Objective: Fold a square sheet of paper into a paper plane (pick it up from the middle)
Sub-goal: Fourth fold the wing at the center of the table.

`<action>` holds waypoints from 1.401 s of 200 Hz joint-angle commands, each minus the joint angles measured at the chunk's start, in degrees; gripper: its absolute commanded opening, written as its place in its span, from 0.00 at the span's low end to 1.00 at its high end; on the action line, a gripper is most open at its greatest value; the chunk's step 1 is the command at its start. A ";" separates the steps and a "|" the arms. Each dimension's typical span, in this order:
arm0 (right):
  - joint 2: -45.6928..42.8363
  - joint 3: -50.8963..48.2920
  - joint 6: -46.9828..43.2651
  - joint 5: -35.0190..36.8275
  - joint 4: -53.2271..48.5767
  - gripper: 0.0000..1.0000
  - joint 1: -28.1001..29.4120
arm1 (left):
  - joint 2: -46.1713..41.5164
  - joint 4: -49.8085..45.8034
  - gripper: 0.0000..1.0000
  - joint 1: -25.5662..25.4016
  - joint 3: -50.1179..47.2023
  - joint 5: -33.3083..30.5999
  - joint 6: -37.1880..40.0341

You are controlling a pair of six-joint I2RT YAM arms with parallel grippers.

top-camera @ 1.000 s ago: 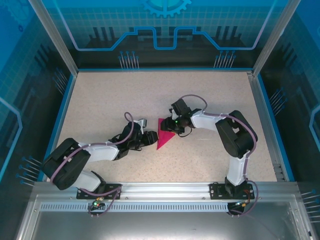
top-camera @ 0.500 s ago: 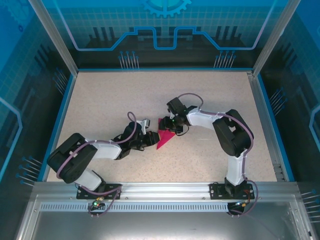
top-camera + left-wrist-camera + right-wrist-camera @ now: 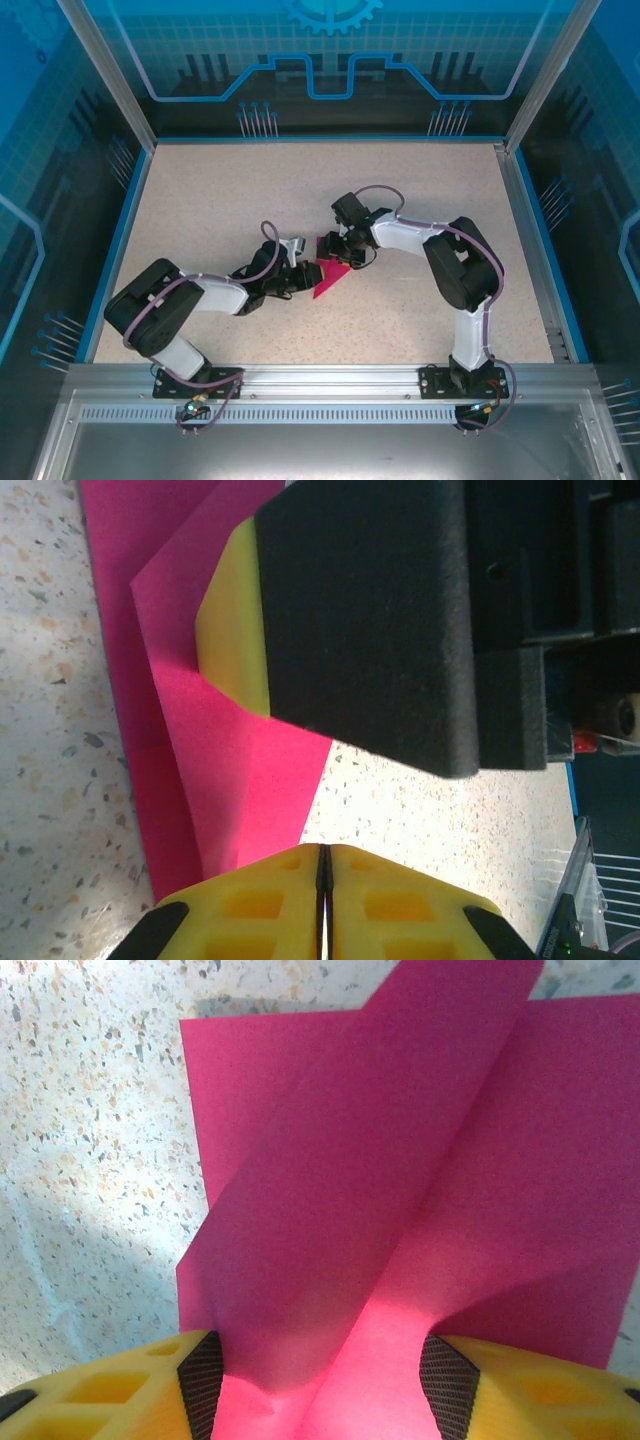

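The square sheet of paper [image 3: 327,277] lies mid-table as a folded magenta triangle with its point toward me. In the left wrist view the paper [image 3: 230,780] shows two layers. My left gripper [image 3: 305,279] sits at its left edge, yellow jaws shut [image 3: 322,855]; the paper's edge runs right up to their seam, and I cannot tell if any is pinched. My right gripper [image 3: 336,254] is over the paper's far end, open [image 3: 322,1360], with a raised flap of paper [image 3: 400,1160] standing between its pads. One right finger [image 3: 360,620] rests on the paper.
The speckled tabletop [image 3: 230,200] has free room all around the paper. Blue walls and metal posts enclose it, and an aluminium rail [image 3: 330,380] with both arm bases runs along the near edge.
My left gripper has slid right up to the paper's edge and shut. My right gripper has stayed over the paper's far end.
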 commanded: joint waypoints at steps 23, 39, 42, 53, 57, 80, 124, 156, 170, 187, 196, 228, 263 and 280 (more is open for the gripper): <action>6.34 -1.44 -1.43 2.86 -6.28 0.62 0.51 | 1.40 -2.40 0.14 0.35 2.36 -2.25 2.92; 6.82 -1.30 -1.65 3.03 -6.72 0.62 0.50 | 1.47 -3.36 0.13 0.32 2.81 -3.18 3.14; 6.91 -1.26 -1.64 3.07 -6.87 0.62 0.53 | 1.48 -3.50 0.13 0.37 2.91 -3.26 3.12; 7.26 -1.12 -1.71 3.05 -7.05 0.63 0.55 | 1.79 -3.79 0.13 0.40 3.02 -3.73 3.06; 7.31 -1.05 -1.72 3.14 -7.22 0.63 0.55 | 1.91 -3.90 0.12 0.36 3.09 -3.88 3.07; 7.74 -0.90 -1.60 3.08 -7.43 0.62 0.55 | 2.92 -4.09 0.10 0.36 3.61 -4.25 3.06; 7.84 -0.74 -1.33 2.85 -7.53 0.60 0.58 | 4.89 -4.90 0.06 0.39 4.42 -4.82 2.72; 7.83 -0.60 -1.24 2.74 -7.61 0.60 0.63 | 4.91 -5.88 0.05 0.35 4.33 -5.65 2.39; 7.71 -0.55 -1.24 2.63 -7.52 0.60 0.68 | 4.95 -6.26 0.05 0.33 4.33 -5.82 2.39; 7.75 -0.64 -1.32 2.55 -7.27 0.59 0.60 | 5.16 -6.43 0.05 0.38 4.41 -5.68 2.45; 7.75 -0.71 -1.32 2.40 -7.11 0.59 0.56 | 5.34 -6.67 0.05 0.38 4.57 -5.60 2.49; 7.57 -0.90 -1.17 2.27 -6.77 0.56 0.59 | 6.07 -6.70 0.05 0.35 5.03 -4.95 2.76; 7.83 -0.98 -1.07 3.05 -7.34 0.52 0.55 | 6.08 -6.37 0.05 0.39 5.12 -4.52 2.55; 8.08 -0.99 -1.18 3.16 -7.42 0.50 0.55 | 5.67 -6.90 0.05 0.35 5.12 -4.59 2.53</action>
